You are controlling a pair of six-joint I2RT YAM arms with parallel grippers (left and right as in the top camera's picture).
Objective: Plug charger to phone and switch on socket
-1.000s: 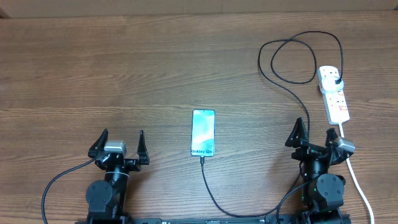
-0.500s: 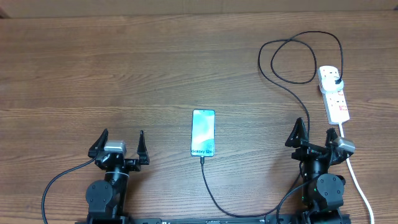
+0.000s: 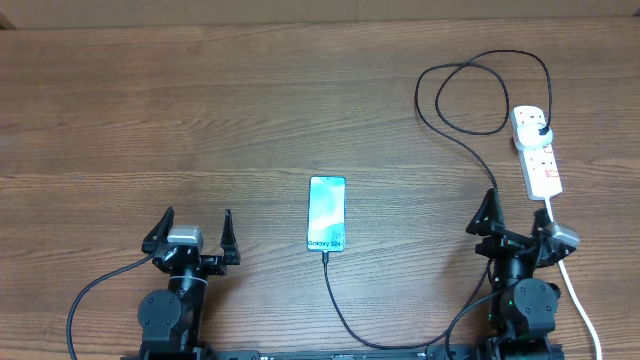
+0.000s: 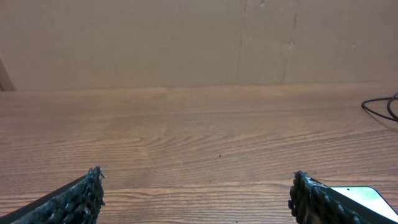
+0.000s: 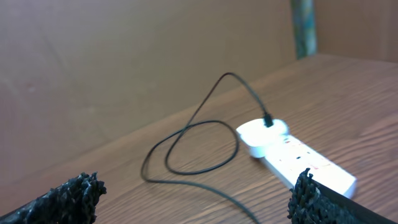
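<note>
Low left on the worktop (image 3: 200, 100), left fingers (image 3: 229, 235) spread, empty. Centre: phone (image 3: 327, 214) flat, long axis pointing away from arms, charger (image 3: 541, 131) cable meeting its near end. Then right fingers (image 3: 485, 215) spread, empty. Far right, socket (image 3: 537, 152) lengthwise too; right wrist shows adapter in its end outlet.

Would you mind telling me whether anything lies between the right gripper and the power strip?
Nothing visible does: only tabletop separates the right gripper from the power strip; the charger cable runs alongside.
</note>
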